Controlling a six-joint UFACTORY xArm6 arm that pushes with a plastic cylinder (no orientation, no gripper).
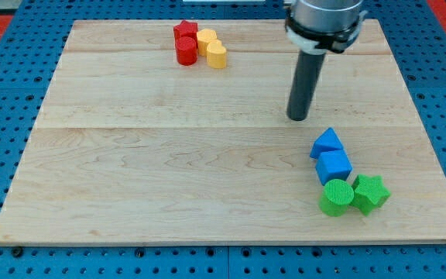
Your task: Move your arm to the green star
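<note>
My tip (297, 118) rests on the bare wooden board (169, 170), right of the middle of the view; it is a plain dark rod with no fingers, so nothing on it can spread, press together or pinch. The green star (370, 193) lies well below my tip and to the view's right, near the board's bottom right corner, apart from my tip. Touching the star on its left is a green cylinder (336, 197). Just above that pair sits a blue cube (333, 166), and above the cube a blue triangular block (327, 142), which is the block nearest my tip, just below it and slightly right, not touching. Far to the left of my tip and higher in the view, a tight cluster holds a red star (185, 31), a red cylinder (186, 51), a yellow block (206, 39) of unclear shape and a yellow heart (217, 55).
</note>
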